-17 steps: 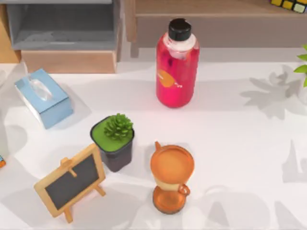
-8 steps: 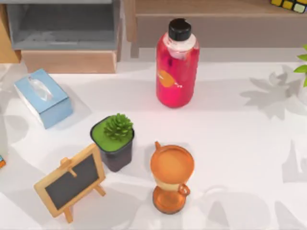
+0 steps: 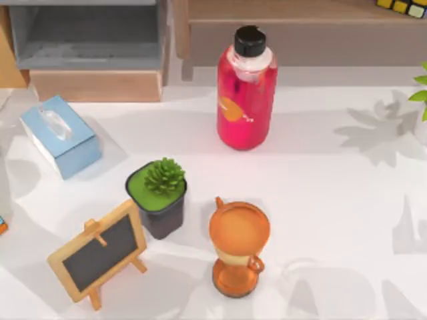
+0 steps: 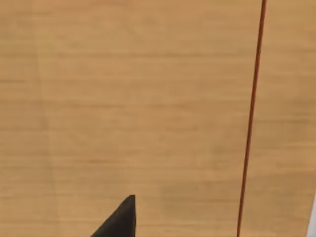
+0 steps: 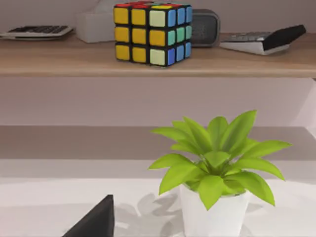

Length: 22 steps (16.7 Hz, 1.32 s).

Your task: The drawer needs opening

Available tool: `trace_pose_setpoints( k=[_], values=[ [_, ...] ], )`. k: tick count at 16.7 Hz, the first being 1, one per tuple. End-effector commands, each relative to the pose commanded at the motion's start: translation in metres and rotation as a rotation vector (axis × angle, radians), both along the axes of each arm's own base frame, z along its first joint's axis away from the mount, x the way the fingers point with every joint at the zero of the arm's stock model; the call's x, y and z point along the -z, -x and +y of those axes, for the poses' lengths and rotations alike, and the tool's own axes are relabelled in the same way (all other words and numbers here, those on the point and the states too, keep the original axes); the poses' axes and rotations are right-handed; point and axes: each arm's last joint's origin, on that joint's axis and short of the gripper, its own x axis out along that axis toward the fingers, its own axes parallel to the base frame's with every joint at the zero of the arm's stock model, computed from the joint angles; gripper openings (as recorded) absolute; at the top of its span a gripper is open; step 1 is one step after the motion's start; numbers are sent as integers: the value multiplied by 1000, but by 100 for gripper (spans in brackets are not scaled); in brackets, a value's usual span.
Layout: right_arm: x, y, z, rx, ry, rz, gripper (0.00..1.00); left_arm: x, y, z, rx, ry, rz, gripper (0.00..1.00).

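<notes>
White counter (image 3: 320,187) carries most loose objects. The wooden shelf (image 5: 148,59) runs along its far edge, well beyond the right gripper (image 5: 96,221). The drawer (image 3: 97,85) sits at the counter's far left corner. Its wooden front is shut and an open grey compartment of the cabinet lies above it. A plain wooden panel (image 4: 138,108), crossed by one thin dark seam, lies close ahead of the left gripper (image 4: 121,223). Which face of the cabinet this panel belongs to cannot be told. For both sets of jaws, released or clenched cannot be told.

A red bottle (image 3: 245,93) with a black cap stands mid-counter, in front of the shelf. A leafy plant (image 5: 215,168) in a white pot stands just ahead of the right gripper. A blue tissue box (image 3: 60,135) lies near the drawer front. The small chalkboard easel (image 3: 99,252), orange cup (image 3: 239,243) and potted succulent (image 3: 159,193) cluster at the near edge. A colour cube (image 5: 150,32) rests on the shelf, above and behind the plant.
</notes>
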Motion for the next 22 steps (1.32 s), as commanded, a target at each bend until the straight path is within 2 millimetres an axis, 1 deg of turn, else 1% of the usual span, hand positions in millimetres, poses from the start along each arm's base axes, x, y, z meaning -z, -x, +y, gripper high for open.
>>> trace_pose_setpoints(
  k=[9, 10, 17, 18, 19, 22],
  values=[
    [0, 0, 0, 0, 0, 0, 100, 0, 0, 0, 0, 0, 0, 2],
    [0, 0, 0, 0, 0, 0, 100, 0, 0, 0, 0, 0, 0, 0],
    [0, 0, 0, 0, 0, 0, 100, 0, 0, 0, 0, 0, 0, 0],
    [0, 0, 0, 0, 0, 0, 100, 5, 1, 1, -3, 13, 18, 0],
    [0, 0, 0, 0, 0, 0, 100, 4, 2, 2, -4, 10, 14, 0],
    [0, 0, 0, 0, 0, 0, 100, -3, 16, 5, -4, -3, -13, 0]
  ],
)
